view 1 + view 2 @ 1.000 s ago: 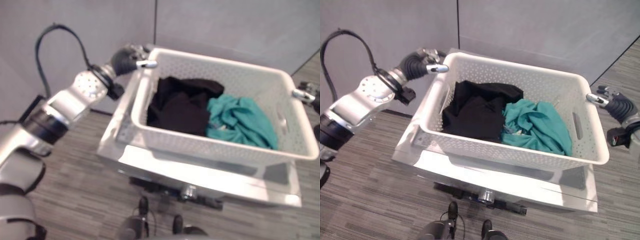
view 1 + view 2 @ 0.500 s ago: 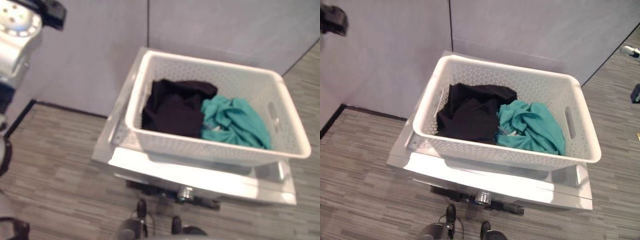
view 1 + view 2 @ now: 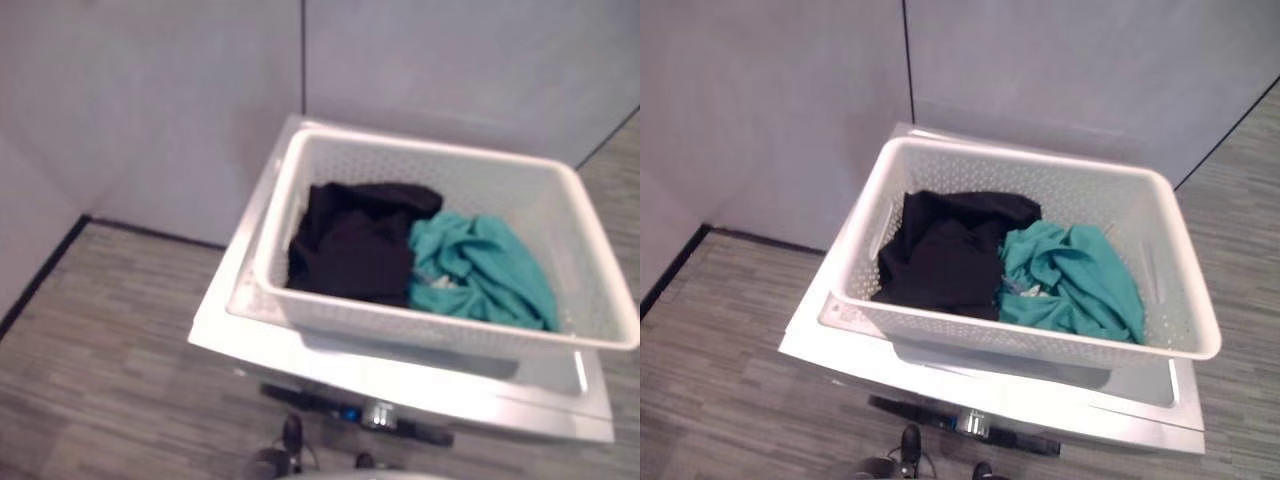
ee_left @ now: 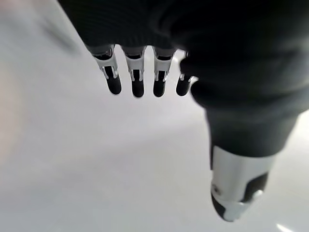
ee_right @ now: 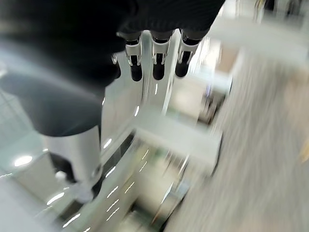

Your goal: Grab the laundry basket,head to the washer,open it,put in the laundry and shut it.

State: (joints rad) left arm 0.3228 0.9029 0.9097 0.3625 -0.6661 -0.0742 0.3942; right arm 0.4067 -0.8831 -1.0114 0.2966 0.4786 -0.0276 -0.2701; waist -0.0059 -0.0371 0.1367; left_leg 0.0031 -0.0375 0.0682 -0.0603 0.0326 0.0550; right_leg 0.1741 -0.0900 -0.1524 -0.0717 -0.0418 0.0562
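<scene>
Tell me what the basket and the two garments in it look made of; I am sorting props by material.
The laundry basket looks like moulded white plastic, matt, its walls pierced with rows of small holes and a handle slot in each end. The black garment and the teal garment are soft cloth: both lie crumpled in folds. The fibre cannot be told.

White washer (image 3: 940,378) on grey floor (image 3: 730,330) — laundry basket (image 3: 1040,345) directly on top

Both robot hands gone from the laundry basket (image 3: 1035,345) sides, left robot hand (image 4: 145,72) and right robot hand (image 5: 154,58) held empty
</scene>
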